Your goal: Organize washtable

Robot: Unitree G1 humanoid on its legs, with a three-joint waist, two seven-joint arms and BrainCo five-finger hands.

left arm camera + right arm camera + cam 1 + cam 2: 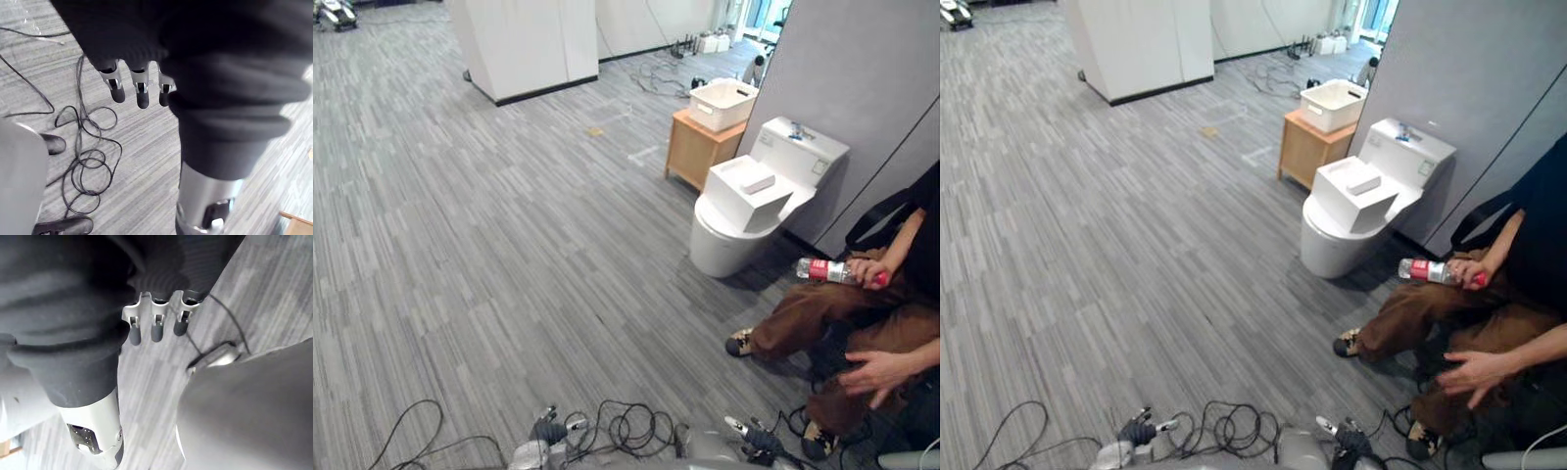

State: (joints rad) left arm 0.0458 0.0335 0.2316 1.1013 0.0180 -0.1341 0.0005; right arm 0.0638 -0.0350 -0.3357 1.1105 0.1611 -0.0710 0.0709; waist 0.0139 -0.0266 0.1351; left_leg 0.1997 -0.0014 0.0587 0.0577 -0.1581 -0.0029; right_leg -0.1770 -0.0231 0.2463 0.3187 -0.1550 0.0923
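While both arms hang low over the carpeted floor (509, 255), the left hand (142, 92) and the right hand (156, 329) keep their fingers straight and relaxed, holding nothing. The small wooden table (697, 152) stands well ahead, just beside the toilet (729, 240), with a white basket (722, 106) on top.

Grey striped carpet floor (489, 255) — grey wall (842, 69) (at the right), white partition (524, 44) farther back
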